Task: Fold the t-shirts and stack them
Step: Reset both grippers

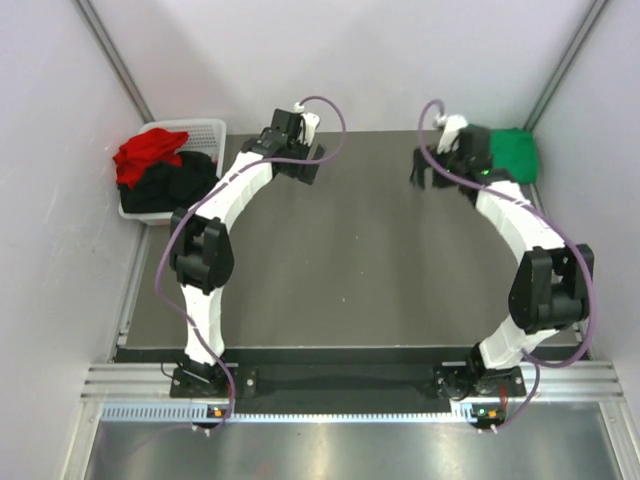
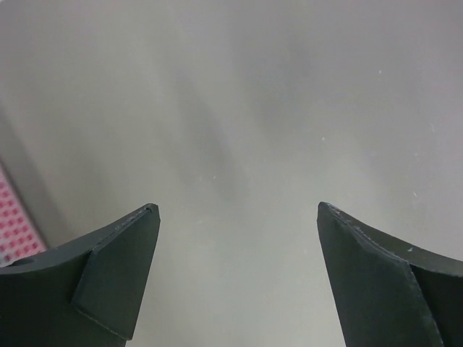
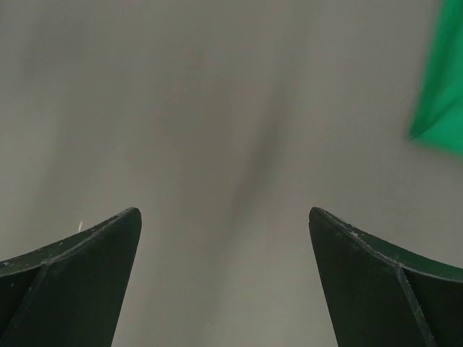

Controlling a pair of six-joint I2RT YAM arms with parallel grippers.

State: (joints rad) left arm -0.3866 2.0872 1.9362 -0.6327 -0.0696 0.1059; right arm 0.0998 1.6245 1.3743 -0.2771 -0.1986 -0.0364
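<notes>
Basket (image 1: 207,128): black t-shirt (image 1: 182,186) partly buried under red t-shirt (image 1: 150,155).

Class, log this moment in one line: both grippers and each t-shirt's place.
left gripper: open, empty | right gripper: open, empty | green t-shirt: table, far right | red t-shirt, black t-shirt: in white basket

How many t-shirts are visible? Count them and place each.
3. Green t-shirt on the table, far right corner; red t-shirt and black t-shirt heaped in the white basket, far left. Others may hide beneath.
</notes>
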